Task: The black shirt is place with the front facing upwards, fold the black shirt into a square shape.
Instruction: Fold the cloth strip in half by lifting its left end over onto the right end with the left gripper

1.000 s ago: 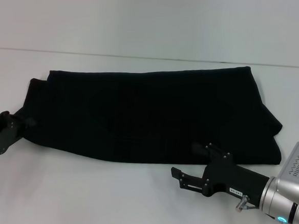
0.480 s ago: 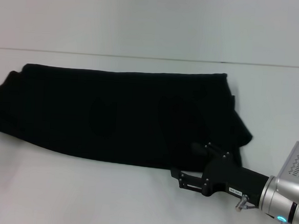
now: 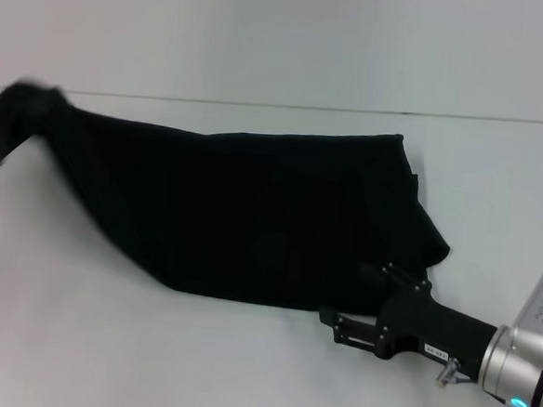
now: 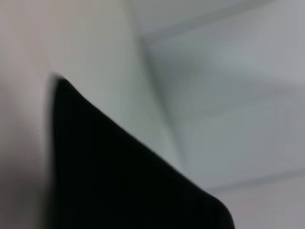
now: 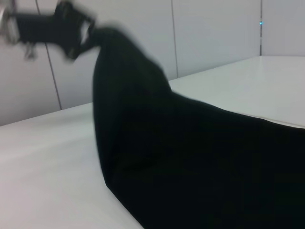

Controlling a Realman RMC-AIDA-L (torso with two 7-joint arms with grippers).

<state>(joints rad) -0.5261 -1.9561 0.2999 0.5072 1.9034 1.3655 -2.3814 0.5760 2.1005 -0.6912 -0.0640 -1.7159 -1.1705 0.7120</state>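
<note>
The black shirt [image 3: 252, 216] lies as a long band across the white table [image 3: 241, 369]. Its left end is raised off the surface. My left gripper [image 5: 87, 32] is shut on that raised end, high at the far left of the table. In the head view this end is only a dark blur at the left edge. Black fabric [image 4: 119, 181] also fills the lower part of the left wrist view. My right gripper [image 3: 356, 301] sits low at the shirt's near right edge. Its fingers stand apart, one finger [image 3: 385, 270] above the cloth and the other above bare table.
A grey wall [image 3: 283, 37] rises behind the table's far edge. Bare table lies in front of the shirt and to its right. The silver right forearm [image 3: 521, 370] enters from the lower right corner.
The left gripper has taken the shirt's left end and lifted it up and leftward. The cloth has been drawn to the left. The right gripper has barely moved.
</note>
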